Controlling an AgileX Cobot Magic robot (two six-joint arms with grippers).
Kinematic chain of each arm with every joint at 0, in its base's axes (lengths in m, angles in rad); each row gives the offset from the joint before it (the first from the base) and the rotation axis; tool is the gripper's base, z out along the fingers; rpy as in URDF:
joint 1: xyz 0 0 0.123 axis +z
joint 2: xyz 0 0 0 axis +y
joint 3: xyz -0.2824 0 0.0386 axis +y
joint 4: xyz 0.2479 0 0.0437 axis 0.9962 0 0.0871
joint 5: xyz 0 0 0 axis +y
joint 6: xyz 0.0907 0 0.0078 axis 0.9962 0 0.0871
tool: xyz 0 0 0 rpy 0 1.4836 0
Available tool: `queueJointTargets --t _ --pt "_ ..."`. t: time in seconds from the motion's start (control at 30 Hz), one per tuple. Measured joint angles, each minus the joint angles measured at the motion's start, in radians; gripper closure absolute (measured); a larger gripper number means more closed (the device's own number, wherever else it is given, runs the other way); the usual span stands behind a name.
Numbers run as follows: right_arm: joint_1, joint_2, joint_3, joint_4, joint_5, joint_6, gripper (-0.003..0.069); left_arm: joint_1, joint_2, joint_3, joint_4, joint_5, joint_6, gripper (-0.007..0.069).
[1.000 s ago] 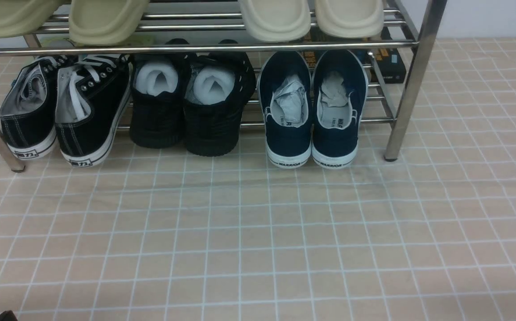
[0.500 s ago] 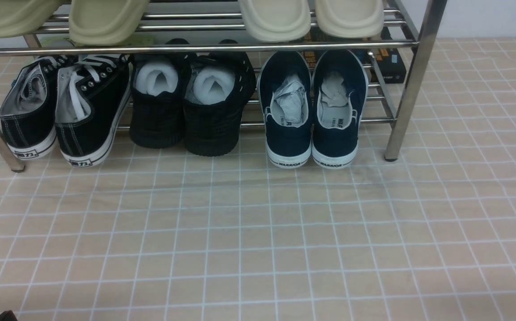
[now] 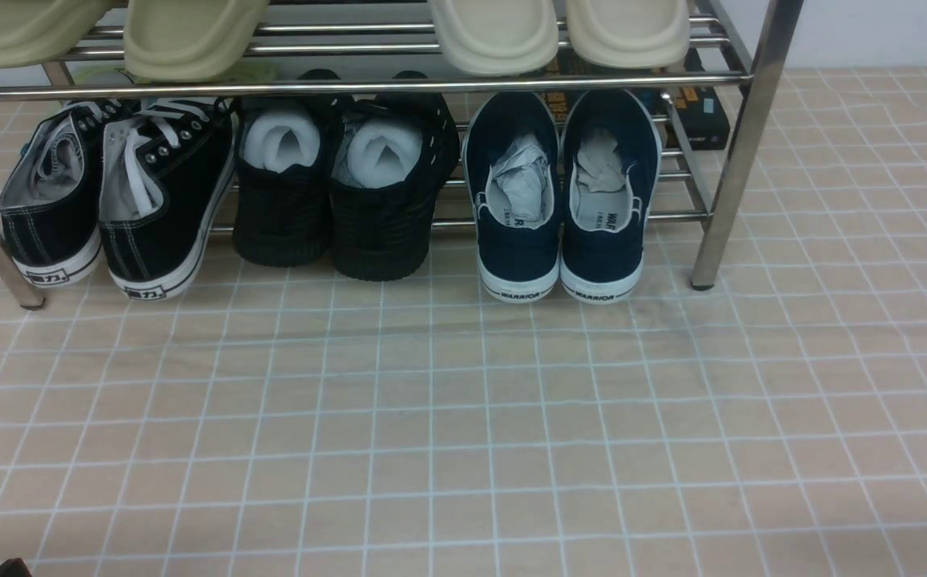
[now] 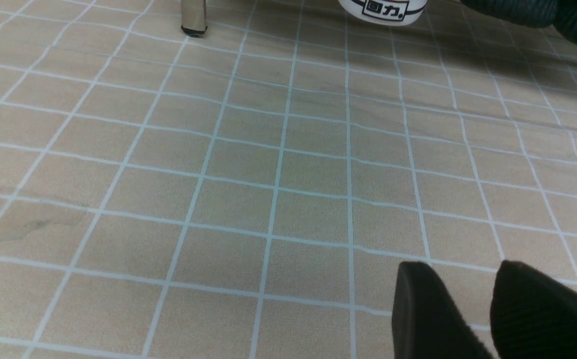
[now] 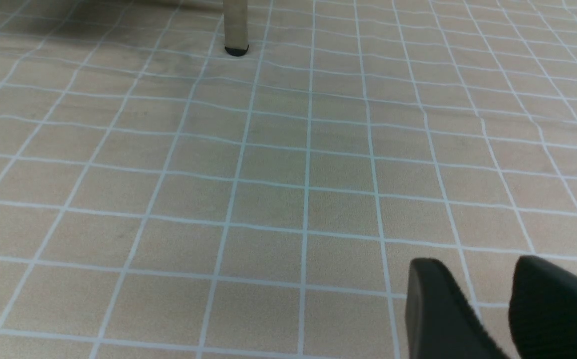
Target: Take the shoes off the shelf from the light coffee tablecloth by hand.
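Observation:
The shoes (image 3: 559,200), a navy slip-on pair with white WARRIOR soles and crumpled paper inside, rest on the lower tier of the shelf (image 3: 739,152) at its right end, heels toward me. The light coffee tablecloth (image 3: 463,433) spreads beneath and in front. My left gripper (image 4: 463,269) hovers low over bare cloth, open, with nothing between its fingers. Only its dark fingertips (image 3: 10,566) peek into the front view's bottom left corner. My right gripper (image 5: 475,264) is likewise open and empty over the cloth, near the shelf's right leg (image 5: 236,30); it is outside the front view.
Black lace-up sneakers (image 3: 110,192) and all-black shoes (image 3: 335,184) share the lower tier, left of the navy pair. Beige slippers (image 3: 191,32) lie on the upper tier. A dark box (image 3: 699,112) sits behind the rack. The left leg (image 4: 193,20) stands ahead of my left gripper.

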Motion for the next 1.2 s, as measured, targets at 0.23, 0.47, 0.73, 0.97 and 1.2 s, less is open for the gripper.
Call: queueJointTargets --t 0.23,0.47,0.73,0.97,1.2 --pt "0.000 0.000 0.002 0.062 -0.029 0.030 0.0419 0.000 0.000 0.000 0.000 0.000 0.000 0.0385" --pt "0.000 0.000 0.010 0.575 -0.135 0.340 0.0419 0.000 0.000 0.000 0.000 0.000 0.000 0.0384" --pt "0.000 0.000 0.010 0.796 -0.152 0.382 0.0419 0.000 0.000 0.000 0.000 0.000 0.000 0.0384" --pt "0.000 0.039 -0.072 0.735 -0.230 0.175 0.0547 0.000 0.000 0.000 0.000 0.000 0.000 0.0384" --pt "0.000 0.349 -0.368 0.663 -0.099 -0.120 0.0665 0.000 0.000 0.000 0.000 0.000 0.000 0.0384"
